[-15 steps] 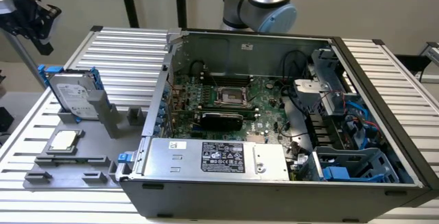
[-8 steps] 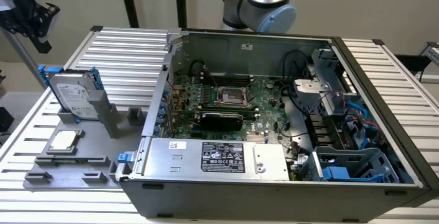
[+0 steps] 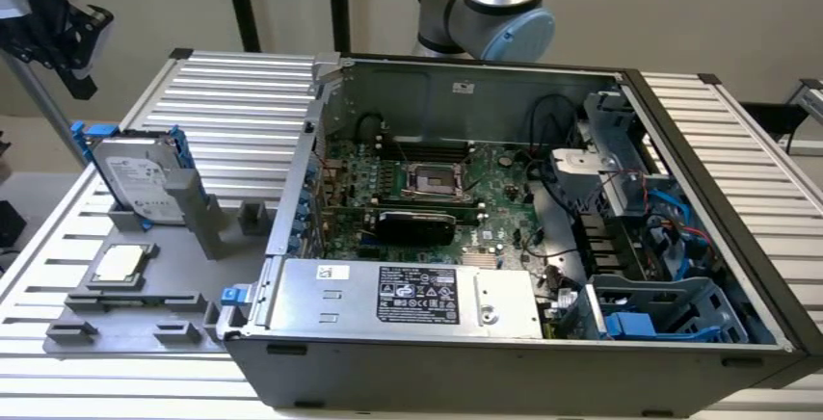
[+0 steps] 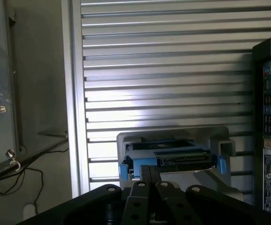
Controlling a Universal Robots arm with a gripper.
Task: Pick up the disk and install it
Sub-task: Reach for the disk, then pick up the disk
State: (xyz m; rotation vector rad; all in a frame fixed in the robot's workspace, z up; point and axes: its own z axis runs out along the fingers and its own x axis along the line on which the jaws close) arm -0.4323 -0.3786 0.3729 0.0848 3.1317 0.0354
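- Position: the disk (image 3: pixel 135 174), a flat rectangular silver-grey hard drive with a white label and a blue plastic carrier frame, is stood on edge in a grey plastic holder (image 3: pixel 180 210), at the exterior view's left of the open dark-grey metal computer case (image 3: pixel 515 381).
- The black gripper (image 4: pixel 149 169) is closed on nothing, near the disk (image 4: pixel 172 157).
- The disk is judged stiff, fairly heavy and sensitive to shocks; its free upper edge is judged the place to be gripped.

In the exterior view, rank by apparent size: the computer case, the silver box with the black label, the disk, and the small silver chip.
1. computer case
2. silver box with the black label
3. disk
4. small silver chip
The box sits nearer the camera than the disk, but the gap looks clear.
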